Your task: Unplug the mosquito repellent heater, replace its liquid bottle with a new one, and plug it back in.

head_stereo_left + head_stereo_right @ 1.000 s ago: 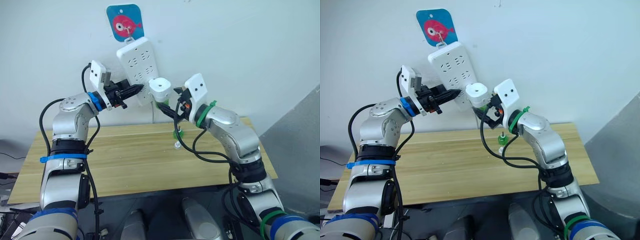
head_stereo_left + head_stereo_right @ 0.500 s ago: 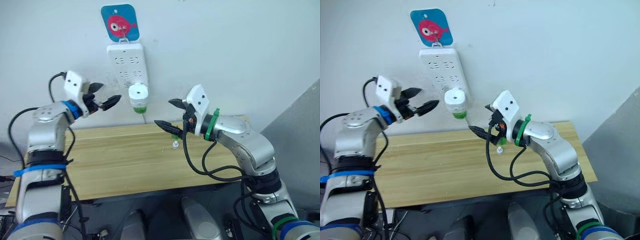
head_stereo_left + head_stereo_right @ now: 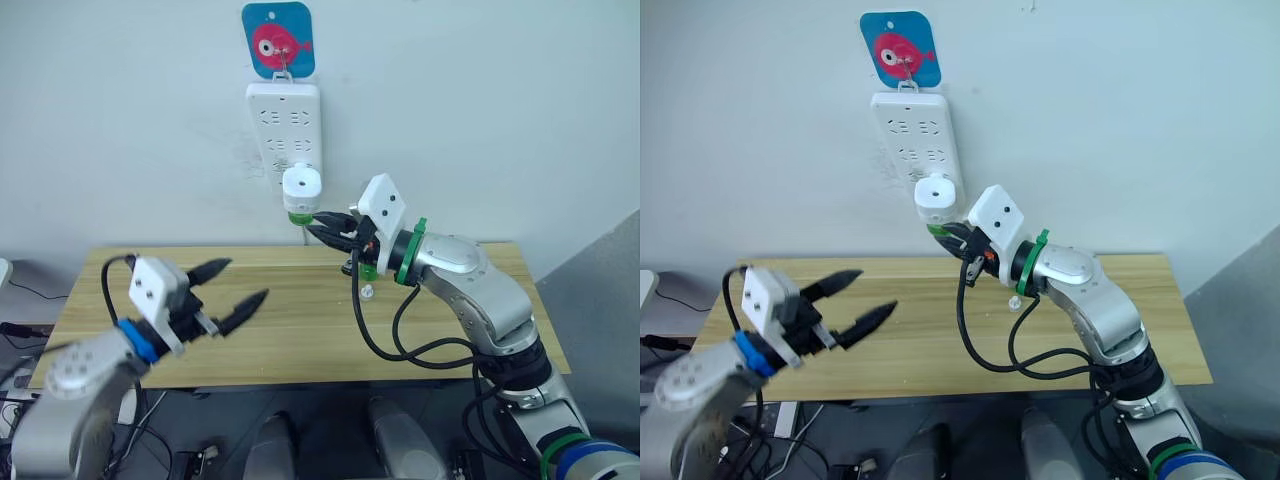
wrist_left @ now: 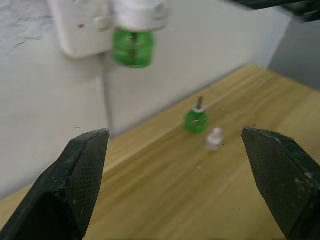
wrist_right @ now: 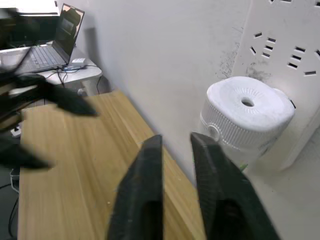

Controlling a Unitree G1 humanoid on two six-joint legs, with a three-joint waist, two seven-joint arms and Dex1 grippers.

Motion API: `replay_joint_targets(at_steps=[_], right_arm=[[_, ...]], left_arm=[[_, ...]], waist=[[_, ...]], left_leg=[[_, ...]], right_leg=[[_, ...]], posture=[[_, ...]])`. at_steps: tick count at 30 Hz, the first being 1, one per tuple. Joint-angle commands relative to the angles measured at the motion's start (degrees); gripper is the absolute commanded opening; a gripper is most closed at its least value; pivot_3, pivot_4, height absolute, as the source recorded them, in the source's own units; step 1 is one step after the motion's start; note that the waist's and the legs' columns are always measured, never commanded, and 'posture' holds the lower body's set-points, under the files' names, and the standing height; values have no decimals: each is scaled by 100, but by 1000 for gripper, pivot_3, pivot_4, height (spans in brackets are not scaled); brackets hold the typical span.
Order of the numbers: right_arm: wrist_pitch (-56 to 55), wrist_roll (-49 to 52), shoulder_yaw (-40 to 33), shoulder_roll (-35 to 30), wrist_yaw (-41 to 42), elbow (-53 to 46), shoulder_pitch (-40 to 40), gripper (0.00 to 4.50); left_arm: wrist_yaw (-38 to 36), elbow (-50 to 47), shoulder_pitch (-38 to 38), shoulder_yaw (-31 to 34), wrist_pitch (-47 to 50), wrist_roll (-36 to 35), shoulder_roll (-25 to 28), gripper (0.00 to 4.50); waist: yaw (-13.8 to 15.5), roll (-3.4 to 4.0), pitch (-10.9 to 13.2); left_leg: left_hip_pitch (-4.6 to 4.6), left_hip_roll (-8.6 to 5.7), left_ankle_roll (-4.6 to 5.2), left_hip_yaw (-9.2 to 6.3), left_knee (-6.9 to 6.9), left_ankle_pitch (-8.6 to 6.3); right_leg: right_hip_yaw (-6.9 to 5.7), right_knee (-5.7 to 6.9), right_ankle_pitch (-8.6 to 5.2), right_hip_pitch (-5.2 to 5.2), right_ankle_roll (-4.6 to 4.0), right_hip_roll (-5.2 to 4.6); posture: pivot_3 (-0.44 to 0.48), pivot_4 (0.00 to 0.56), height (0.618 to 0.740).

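Observation:
The white mosquito repellent heater (image 3: 302, 187) sits plugged into the lowest socket of the power strip (image 3: 284, 115) on the wall, with a green bottle (image 4: 132, 47) hanging under it. A second green bottle (image 4: 196, 120) with a bare dark wick stands on the wooden table (image 3: 280, 330), a small whitish cap (image 3: 367, 292) beside it. My right gripper (image 3: 313, 221) is nearly shut and holds nothing, its tips just below the heater by the hanging bottle. Well above the table's front left, my left gripper (image 3: 243, 280) is wide open and holds nothing.
A blue tag with a red fish (image 3: 278, 40) holds the strip on the white wall. The strip's cable (image 4: 106, 95) runs down the wall to the table's back edge. A laptop (image 5: 45, 50) sits on a side table beyond the table's left end.
The strip now hangs straight with the heater in it. My left gripper has opened and dropped from the strip to well above the table's front left. The right gripper is closing under the heater.

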Motion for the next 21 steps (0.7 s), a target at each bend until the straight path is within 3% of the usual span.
replay_joint_targets(at_steps=[1, 9, 21], right_arm=[[-201, -126, 47, 143, -137, 89, -133, 26], [-474, -343, 46, 470, -299, 690, -318, 26], [-694, -480, -63, 614, -373, 1268, -506, 26]], left_arm=[[435, -834, 444, -172, -424, 291, -287, 4500], [986, -979, 806, -546, -865, 848, -673, 4500], [1026, -784, 656, -732, -946, 964, -580, 4500]], waist=[[70, -3, 0], [75, -9, -4], [74, -11, -5]], left_leg=[[2, 3, 0, 0, 2, 1], [11, 3, -3, 26, 15, 17], [8, 5, -3, 21, 2, 15]], right_leg=[[-1, 0, -6, 0, 1, 4], [13, 1, -26, 8, -22, 3], [3, 2, -17, 2, -19, 4]], posture=[[-88, 208, 740], [-76, 198, 740], [-75, 191, 740]])
